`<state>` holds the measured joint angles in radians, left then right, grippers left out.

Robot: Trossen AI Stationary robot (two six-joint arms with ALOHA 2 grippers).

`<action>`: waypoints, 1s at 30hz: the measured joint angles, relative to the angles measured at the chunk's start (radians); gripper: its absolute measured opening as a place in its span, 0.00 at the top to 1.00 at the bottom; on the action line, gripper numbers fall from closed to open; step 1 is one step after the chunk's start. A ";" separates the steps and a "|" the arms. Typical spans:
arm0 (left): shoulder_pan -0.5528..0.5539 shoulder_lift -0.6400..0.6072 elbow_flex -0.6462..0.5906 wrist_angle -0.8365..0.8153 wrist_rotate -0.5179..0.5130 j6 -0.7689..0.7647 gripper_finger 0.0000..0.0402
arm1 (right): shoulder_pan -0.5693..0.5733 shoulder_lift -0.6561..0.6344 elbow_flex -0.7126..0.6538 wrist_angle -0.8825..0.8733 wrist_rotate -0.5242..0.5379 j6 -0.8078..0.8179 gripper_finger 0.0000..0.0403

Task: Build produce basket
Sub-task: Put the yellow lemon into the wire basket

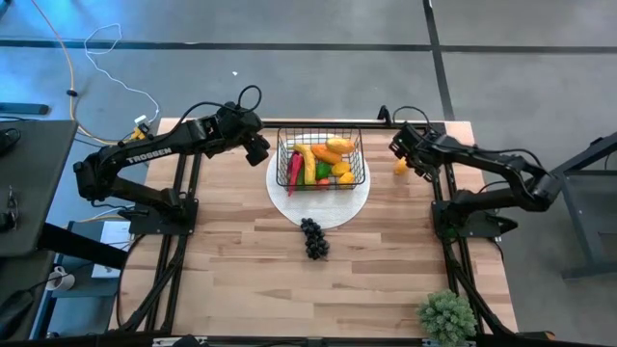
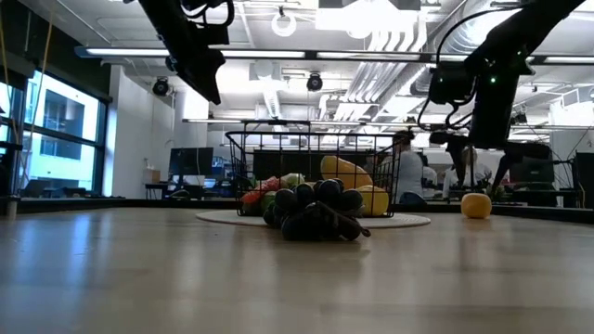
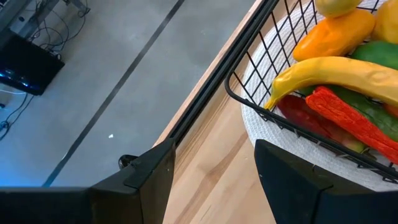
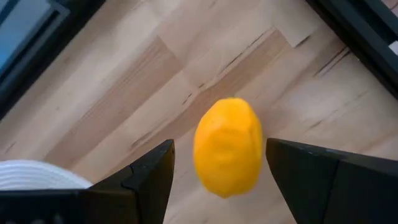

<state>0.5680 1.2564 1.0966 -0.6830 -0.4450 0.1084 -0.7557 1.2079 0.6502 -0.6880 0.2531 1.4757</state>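
Observation:
The black wire basket [image 1: 320, 159] stands on a round white plate [image 1: 318, 207] at the table's far middle. It holds a yellow banana [image 3: 336, 71], a red chili [image 3: 354, 121], green and orange pieces. Dark purple grapes [image 1: 313, 238] lie on the wood in front of the plate. A yellow lemon [image 4: 227, 146] rests on the table to the basket's right. My right gripper [image 4: 219, 144] hangs open above the lemon, one finger on either side and clear of it; the low view shows the lemon [image 2: 476, 205] below it. My left gripper [image 1: 258, 146] is open, raised beside the basket's far left corner [image 3: 233, 87].
A green bushy plant [image 1: 445, 316] sits at the table's near right corner. The table's far edge [image 3: 186, 118] runs just behind the basket and my left gripper. Bare wood [image 1: 241, 270] stretches across the near half around the grapes. People show in the room behind.

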 joint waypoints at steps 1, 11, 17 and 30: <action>0.000 0.000 0.000 0.000 0.000 0.000 0.48 | -0.004 0.010 0.000 0.001 -0.001 0.000 0.42; 0.000 0.000 0.000 0.000 0.001 0.000 0.48 | -0.006 0.189 0.000 0.071 -0.030 -0.012 0.44; 0.000 0.000 0.000 0.000 0.001 -0.001 0.48 | -0.006 0.204 0.007 0.072 -0.043 -0.061 0.61; 0.001 0.000 0.000 0.041 0.000 -0.023 0.48 | 0.044 0.127 0.211 0.071 -0.076 -0.336 0.63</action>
<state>0.5690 1.2564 1.0962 -0.6418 -0.4450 0.0850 -0.7116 1.3347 0.8609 -0.6167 0.1773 1.1400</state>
